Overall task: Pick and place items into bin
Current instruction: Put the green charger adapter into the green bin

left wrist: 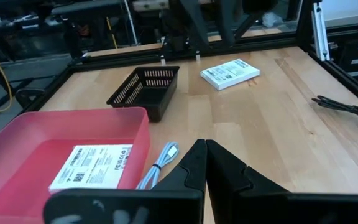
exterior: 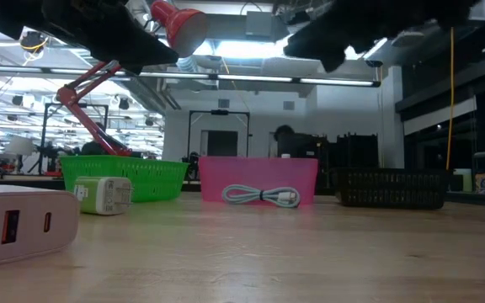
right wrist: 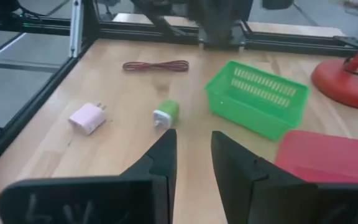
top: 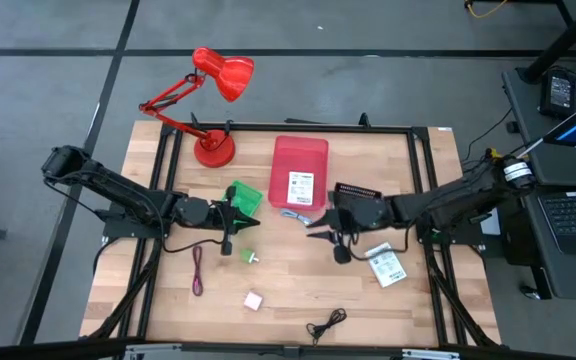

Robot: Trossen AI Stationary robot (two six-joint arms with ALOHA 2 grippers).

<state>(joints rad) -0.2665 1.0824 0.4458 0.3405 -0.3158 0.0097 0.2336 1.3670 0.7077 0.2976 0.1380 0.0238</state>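
Note:
A red bin [top: 299, 165] stands at mid-table with one white printed packet [top: 300, 187] lying in it. A bluish coiled cable [top: 293, 217] lies just in front of the bin. My right gripper [right wrist: 193, 140] hovers open beside that cable with nothing between its fingers. My left gripper [left wrist: 201, 147] is shut and empty, held above the table on the cable's other side. On the wood lie a second white packet [top: 386, 265], a green-white piece [right wrist: 166, 115], a pink cube [right wrist: 87, 117], a purple cord [right wrist: 156, 65] and a black cord [top: 326, 324].
A green basket [top: 245, 195] sits left of the bin. A black basket [left wrist: 145, 92] sits to its right, under my right arm. A red desk lamp [top: 213, 110] stands at the far left. The table is bordered by a black metal frame [top: 423, 150].

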